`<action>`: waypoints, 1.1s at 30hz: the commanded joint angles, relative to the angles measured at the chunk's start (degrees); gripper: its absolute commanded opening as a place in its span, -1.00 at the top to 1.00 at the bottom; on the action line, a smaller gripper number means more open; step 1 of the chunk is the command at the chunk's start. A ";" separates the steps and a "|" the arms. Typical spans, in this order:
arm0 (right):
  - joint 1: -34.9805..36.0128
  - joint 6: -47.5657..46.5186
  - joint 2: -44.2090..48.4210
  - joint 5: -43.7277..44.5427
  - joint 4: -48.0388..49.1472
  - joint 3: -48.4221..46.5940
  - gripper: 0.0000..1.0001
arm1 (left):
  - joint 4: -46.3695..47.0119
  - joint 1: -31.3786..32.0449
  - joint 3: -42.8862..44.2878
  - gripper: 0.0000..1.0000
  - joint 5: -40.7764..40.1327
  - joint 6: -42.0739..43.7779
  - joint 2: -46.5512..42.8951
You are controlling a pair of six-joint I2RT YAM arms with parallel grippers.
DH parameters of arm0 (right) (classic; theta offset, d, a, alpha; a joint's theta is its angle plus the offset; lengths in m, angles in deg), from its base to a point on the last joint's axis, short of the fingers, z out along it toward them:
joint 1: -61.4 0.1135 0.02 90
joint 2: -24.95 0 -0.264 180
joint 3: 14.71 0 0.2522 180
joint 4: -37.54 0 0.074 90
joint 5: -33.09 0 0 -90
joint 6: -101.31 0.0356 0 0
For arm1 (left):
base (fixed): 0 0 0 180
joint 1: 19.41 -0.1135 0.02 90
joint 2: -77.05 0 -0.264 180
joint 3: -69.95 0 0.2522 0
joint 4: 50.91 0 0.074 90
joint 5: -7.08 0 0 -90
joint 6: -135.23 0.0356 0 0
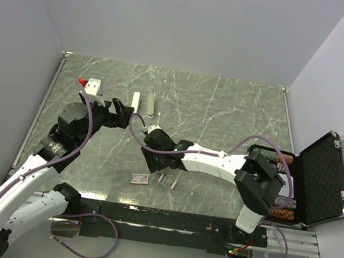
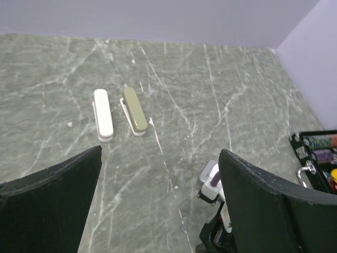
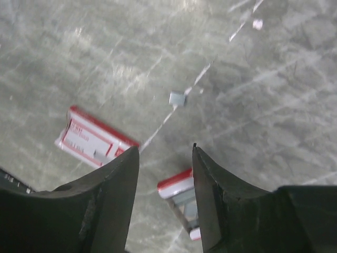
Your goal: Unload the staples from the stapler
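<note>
Two closed staplers lie side by side at the back of the table, a white stapler point(image 1: 135, 101) point(image 2: 103, 114) and an olive-green stapler point(image 1: 152, 106) point(image 2: 135, 109). Short grey staples point(image 1: 168, 181) lie near the front edge, beside a red-and-white box point(image 1: 140, 177) point(image 3: 92, 138). One small grey staple piece point(image 3: 177, 98) lies ahead of my right gripper point(image 1: 155, 164) point(image 3: 164, 158), which hangs open above the table, holding nothing. Below its gap lies a second red-and-white piece point(image 3: 179, 188) with a grey strip. My left gripper point(image 1: 121, 113) point(image 2: 160, 174) is wide open and empty, short of the staplers.
An open black case point(image 1: 320, 182) point(image 2: 316, 150) with coloured items stands at the right edge. The right arm's wrist point(image 2: 210, 182) shows beside my left gripper's right finger. Grey walls close the table at the back and both sides.
</note>
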 commanded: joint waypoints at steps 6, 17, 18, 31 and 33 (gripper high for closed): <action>-0.46 0.21 -4.75 2.83 1.85 -5.18 -0.08 | 0.34 -1.29 0.09 -0.93 -4.90 -1.51 -2.81; -0.90 0.47 -8.61 2.82 2.64 -6.32 -0.08 | -0.01 -2.09 -0.17 -0.93 -7.89 -2.73 -4.05; -0.90 0.56 -8.97 3.00 2.65 -6.50 -0.08 | -0.01 -2.09 -0.26 -0.93 -7.80 -2.65 -4.05; -1.43 0.39 -11.34 3.97 2.47 -8.17 0.09 | 0.17 -2.18 -0.26 -0.93 -7.63 -2.65 -3.78; -1.52 0.38 -11.52 4.23 2.38 -8.17 0.12 | 0.08 -2.17 -0.26 -0.93 -7.63 -2.65 -3.87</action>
